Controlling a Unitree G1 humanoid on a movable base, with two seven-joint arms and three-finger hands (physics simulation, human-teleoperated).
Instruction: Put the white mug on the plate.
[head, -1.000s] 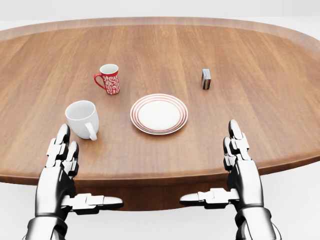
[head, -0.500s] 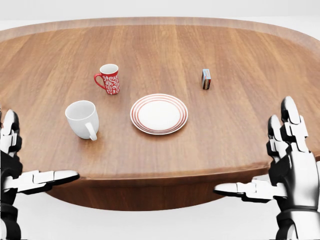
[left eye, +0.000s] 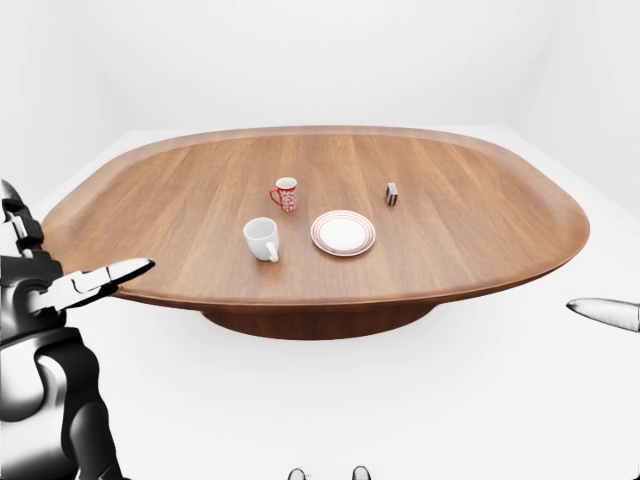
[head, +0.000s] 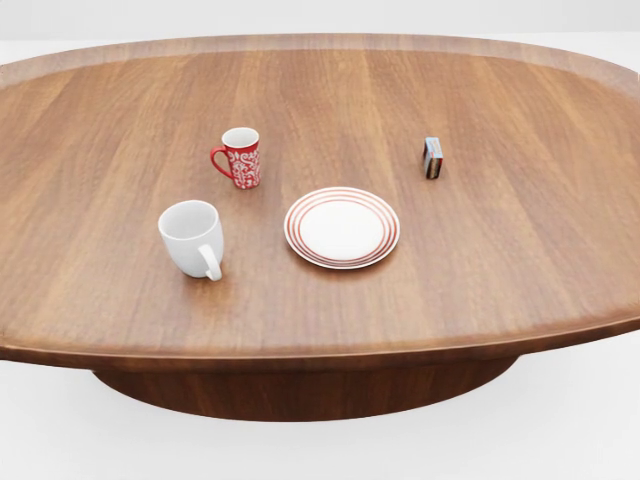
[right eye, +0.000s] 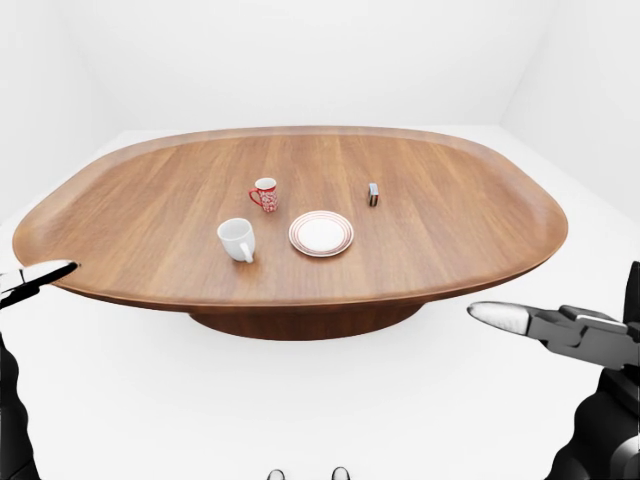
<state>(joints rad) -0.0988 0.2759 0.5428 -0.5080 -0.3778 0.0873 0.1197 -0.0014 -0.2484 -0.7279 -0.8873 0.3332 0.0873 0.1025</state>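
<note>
The white mug (head: 192, 238) stands upright on the wooden table (head: 480, 270), handle turned toward the view's bottom. The red-rimmed white plate (head: 342, 227) lies just to its right, with a gap between them. Neither hand shows in the head view. My left hand (left eye: 60, 250) is open and empty at the left edge of the left-eye view, beside the table's rim and well left of the mug. My right hand (right eye: 575, 312) is open and empty at the right edge of the right-eye view, below the table's rim and far from the plate.
A red patterned mug (head: 238, 157) stands above the white mug in the head view. A small box (head: 433, 157) stands upright at the plate's upper right. The oval table rests on a dark central pedestal (left eye: 315, 320) on a white floor.
Both hands have spread outward and left the head view. The whole picture has shifted a little to the right, so the camera has moved; the mugs, plate and box keep their places.
</note>
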